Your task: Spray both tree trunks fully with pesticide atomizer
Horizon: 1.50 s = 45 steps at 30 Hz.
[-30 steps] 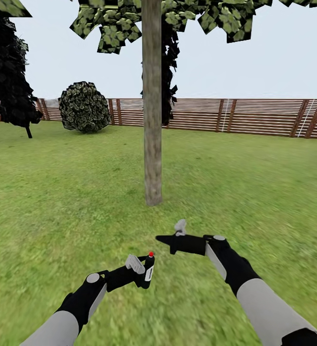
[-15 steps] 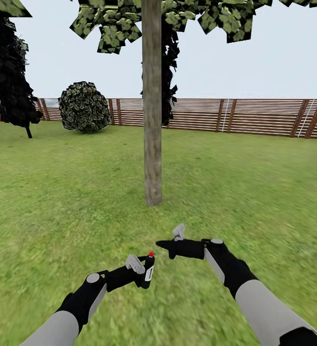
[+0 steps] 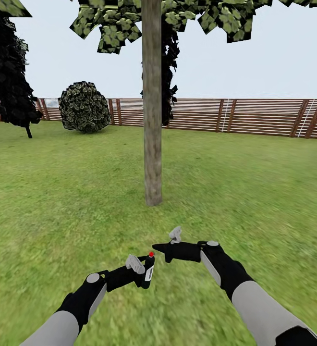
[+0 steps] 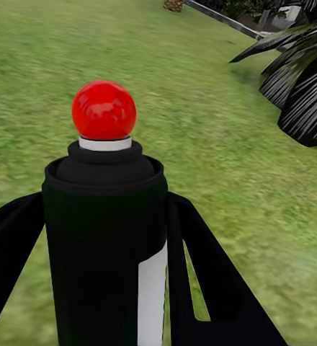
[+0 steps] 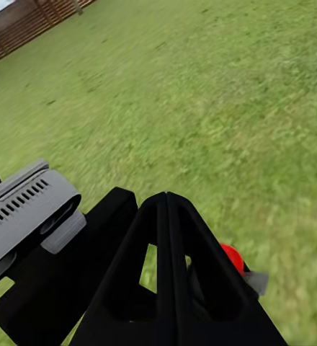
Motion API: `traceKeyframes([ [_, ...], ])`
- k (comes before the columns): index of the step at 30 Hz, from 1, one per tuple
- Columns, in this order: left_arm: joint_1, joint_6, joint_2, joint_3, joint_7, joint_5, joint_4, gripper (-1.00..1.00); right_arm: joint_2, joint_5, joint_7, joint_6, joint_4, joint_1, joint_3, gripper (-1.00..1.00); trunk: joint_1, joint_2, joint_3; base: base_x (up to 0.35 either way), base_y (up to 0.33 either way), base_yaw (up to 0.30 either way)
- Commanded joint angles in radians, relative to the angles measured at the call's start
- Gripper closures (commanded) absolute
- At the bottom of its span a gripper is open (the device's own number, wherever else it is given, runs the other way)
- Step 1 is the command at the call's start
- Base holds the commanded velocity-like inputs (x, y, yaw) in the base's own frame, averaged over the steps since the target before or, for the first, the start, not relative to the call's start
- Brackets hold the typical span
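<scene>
Left gripper [image 3: 140, 271] clamped on pesticide atomizer [image 3: 148, 270], bottle upright, low in front of robot. Tree trunk [image 3: 152, 120] straight ahead, well apart, just right of the bottle's line. Right gripper [image 3: 159, 249] fingers pressed together, empty. Atomizer: black body, white label, red knob on top [image 4: 104, 109]

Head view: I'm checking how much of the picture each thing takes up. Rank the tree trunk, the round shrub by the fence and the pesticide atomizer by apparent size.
1. Tree trunk, by height
2. Round shrub; wider than the trunk, and farther off, so true size is unsure
3. Pesticide atomizer, smallest though nearest, held in the left gripper
</scene>
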Motion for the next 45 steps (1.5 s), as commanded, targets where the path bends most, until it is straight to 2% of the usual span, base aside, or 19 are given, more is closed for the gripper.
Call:
traceKeyframes([
  [1, 0.000, 0.000, 0.000, 0.000, 0.000, 0.001, 0.000, 1.00, 0.000, 0.000, 0.000, 0.000, 0.000, 0.000, 0.000, 1.00, 0.000, 0.000, 0.000, 0.000, 0.000, 0.000],
  [33, 0.000, 0.000, -0.001, 0.000, 0.001, 0.000, 0.001, 1.00, 0.000, 0.001, -0.003, -0.029, 0.065, 0.000, 0.005, 1.00, 0.000, 0.000, 0.000, 0.000, 0.000, 0.000],
  [45, 0.000, 0.000, -0.002, -0.002, 0.001, -0.001, 0.001, 1.00, 0.011, 0.001, -0.004, -0.035, 0.066, 0.000, 0.005, 1.00, 0.000, 0.000, 0.000, 0.000, 0.000, 0.000],
])
